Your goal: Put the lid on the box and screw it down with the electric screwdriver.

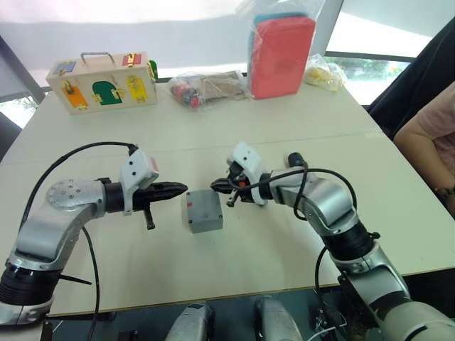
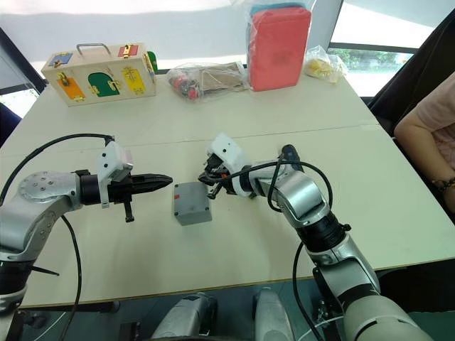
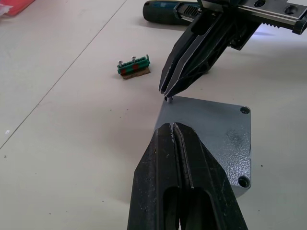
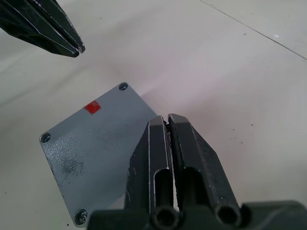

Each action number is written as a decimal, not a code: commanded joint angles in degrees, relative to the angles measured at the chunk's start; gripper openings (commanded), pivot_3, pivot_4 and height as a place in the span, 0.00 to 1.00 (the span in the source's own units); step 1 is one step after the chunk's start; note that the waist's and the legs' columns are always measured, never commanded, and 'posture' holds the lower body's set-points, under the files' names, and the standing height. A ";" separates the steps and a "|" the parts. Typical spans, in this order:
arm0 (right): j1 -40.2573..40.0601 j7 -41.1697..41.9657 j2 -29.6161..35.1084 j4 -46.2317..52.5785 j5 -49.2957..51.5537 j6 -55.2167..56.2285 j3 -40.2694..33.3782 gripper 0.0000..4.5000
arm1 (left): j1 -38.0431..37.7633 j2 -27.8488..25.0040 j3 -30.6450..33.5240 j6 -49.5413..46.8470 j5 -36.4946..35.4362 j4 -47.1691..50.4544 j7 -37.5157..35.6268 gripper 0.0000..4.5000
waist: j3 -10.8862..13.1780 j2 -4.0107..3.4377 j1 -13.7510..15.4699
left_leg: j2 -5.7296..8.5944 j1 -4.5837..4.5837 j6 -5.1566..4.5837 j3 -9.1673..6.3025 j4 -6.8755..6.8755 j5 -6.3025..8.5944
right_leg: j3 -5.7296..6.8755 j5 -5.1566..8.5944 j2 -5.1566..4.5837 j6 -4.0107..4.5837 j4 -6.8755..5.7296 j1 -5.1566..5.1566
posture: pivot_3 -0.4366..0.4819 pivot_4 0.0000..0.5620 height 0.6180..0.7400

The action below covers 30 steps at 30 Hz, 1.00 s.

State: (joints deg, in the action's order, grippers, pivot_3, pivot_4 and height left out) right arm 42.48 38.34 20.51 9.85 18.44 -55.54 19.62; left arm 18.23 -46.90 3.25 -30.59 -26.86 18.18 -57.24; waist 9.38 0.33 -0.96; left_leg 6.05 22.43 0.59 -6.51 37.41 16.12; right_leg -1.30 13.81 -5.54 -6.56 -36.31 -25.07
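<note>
Lid (image 1: pixel 205 210) seated on box, left pincer (image 1: pixel 179 190) closed, right pincer (image 1: pixel 216 186) pinching small screw (image 3: pixel 168 99)

Lid (image 3: pixel 211 139) was partly covered by left gripper (image 3: pixel 178 125) in left wrist view; its near corner was hidden. Box beneath couldn't be made out from above. Screwdriver (image 3: pixel 165 10) was cut off by the frame's edge and partly blocked by right gripper (image 3: pixel 167 95). Small item at right jaws' tips was too small to ID. Bag contents (image 1: pixel 206 88) on table (image 1: pixel 298 121) were unclear.
</note>
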 commanded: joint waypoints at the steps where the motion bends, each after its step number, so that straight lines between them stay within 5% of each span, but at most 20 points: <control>1: 0.98 0.56 0.40 0.44 -0.65 1.59 -0.29 0.01 | 0.26 -0.20 0.98 0.63 -0.21 1.53 0.46 0.00 | 0.00 0.00 0.02 | 0.00 0.00 0.00 0.00 0.00 0.00 | 0.00 0.00 0.00 0.00 0.00 0.00 | 0.48 0.27 1.00; 22: -0.67 1.95 0.07 -2.48 -2.34 3.06 2.21 0.01 | -0.09 0.16 0.60 0.41 -0.38 2.23 0.88 0.00 | 0.00 0.00 -0.01 | 0.00 0.00 0.00 0.00 -0.01 0.00 | 0.00 0.00 0.00 0.00 0.00 0.00 | 0.48 0.27 1.00; 30: -0.14 2.65 0.91 -0.45 -1.77 2.14 0.60 0.60 | 0.06 0.12 0.23 0.23 -0.45 2.30 0.79 0.00 | 0.00 0.00 0.03 | 0.00 0.00 0.00 0.00 0.00 0.00 | 0.00 0.00 0.00 0.00 0.00 0.00 | 0.48 0.27 1.00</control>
State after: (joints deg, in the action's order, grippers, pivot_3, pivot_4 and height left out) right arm 41.68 41.55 21.22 7.48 16.94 -53.41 21.57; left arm 18.13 -46.62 3.12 -30.66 -26.82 18.66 -56.32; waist 9.38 0.34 -0.93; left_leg 6.05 22.43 0.59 -6.51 37.40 16.12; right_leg -1.30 13.81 -5.54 -6.56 -36.31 -25.07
